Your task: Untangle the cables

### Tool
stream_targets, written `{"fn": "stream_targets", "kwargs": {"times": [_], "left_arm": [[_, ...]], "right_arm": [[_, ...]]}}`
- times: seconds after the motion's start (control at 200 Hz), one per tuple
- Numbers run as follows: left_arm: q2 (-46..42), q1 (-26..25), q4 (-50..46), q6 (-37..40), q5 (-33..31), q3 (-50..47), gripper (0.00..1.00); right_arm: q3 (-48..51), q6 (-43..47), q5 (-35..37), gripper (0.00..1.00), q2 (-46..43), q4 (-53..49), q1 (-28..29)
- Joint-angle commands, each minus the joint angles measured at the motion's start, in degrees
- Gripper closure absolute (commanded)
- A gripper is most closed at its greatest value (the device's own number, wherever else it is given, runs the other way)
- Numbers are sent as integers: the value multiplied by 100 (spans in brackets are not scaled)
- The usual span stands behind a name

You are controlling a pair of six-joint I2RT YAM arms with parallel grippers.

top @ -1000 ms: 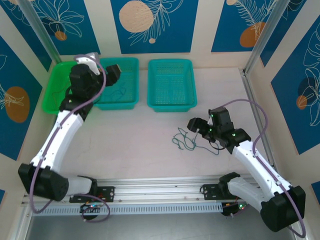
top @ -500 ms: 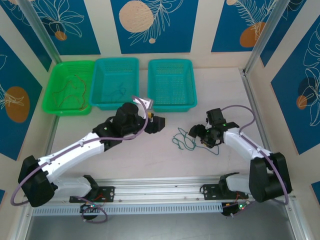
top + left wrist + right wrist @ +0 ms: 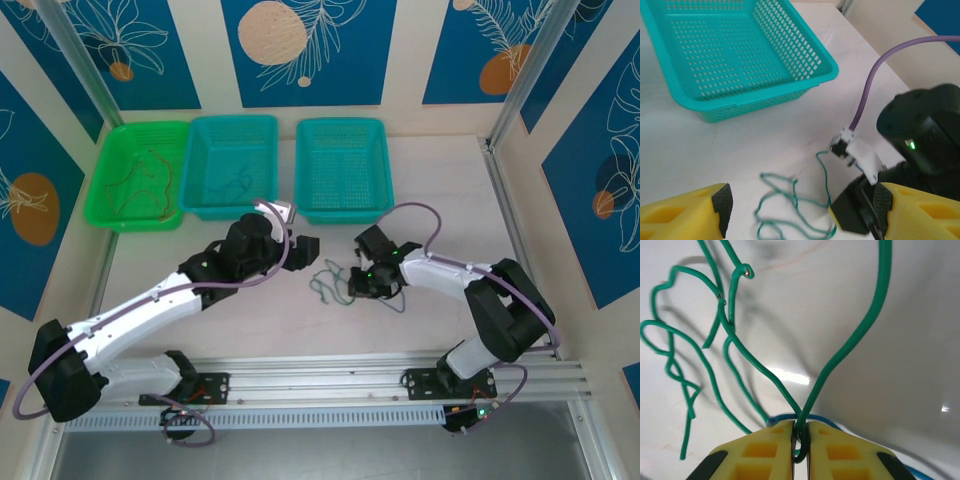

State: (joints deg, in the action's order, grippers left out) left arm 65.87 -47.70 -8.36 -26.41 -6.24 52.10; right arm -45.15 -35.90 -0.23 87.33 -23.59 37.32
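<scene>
Right gripper point(image 3: 800, 434) is down on the table point(image 3: 440, 190), just in front of the right-hand teal basket point(image 3: 343, 125), and its jaws are squeezed together with barely a slit between the yellow pads point(image 3: 760, 450). Pinched in that slit is the green cable point(image 3: 840, 357): two strands run up out of the jaws in a V, one arcing to the upper right, the other winding off left into loose curls and a small knot-like twist. A blue cable point(image 3: 782, 418) peeks out right at the pad tips, lying under the green one; whether it is caught in the grip too, I can't tell.

From overhead, the right gripper point(image 3: 362, 282) sits at the right end of the green cable point(image 3: 328, 284), whose tangle lies flat on the table between the two arms.

Left gripper point(image 3: 305, 245) hangs just beside that tangle, jaws spread wide, nothing between them and touching nothing. Its own camera looks down past both yellow fingers point(image 3: 685, 212) at the green cable point(image 3: 825, 177) below, with the teal basket point(image 3: 765, 97) beyond.

Further back, the middle teal basket point(image 3: 235, 122) holds a dark curly cable point(image 3: 236, 186), and the green basket point(image 3: 105, 215) holds a red-brown cable point(image 3: 150, 172).
</scene>
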Motion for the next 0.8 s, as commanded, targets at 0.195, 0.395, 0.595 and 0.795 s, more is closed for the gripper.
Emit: {"fn": "stream_targets", "kwargs": {"times": [0.195,0.395,0.595,0.795], "left_arm": [[-180,32,-383,191,-516,-114,24],[-27,32,-404,-38,29,-249,24],[254,-87,-289,-528,634,-630,24],[551,-169,-194,-744,592,-1066,24]], "right_arm": [[-732,381,-91,66,-83,129,1018],[-387,-662,1255,57,-1173,-393,670],[202,-1346,1405,53,-1614,-777,38],[-354,-1261,1525,50,-490,-1117,330]]}}
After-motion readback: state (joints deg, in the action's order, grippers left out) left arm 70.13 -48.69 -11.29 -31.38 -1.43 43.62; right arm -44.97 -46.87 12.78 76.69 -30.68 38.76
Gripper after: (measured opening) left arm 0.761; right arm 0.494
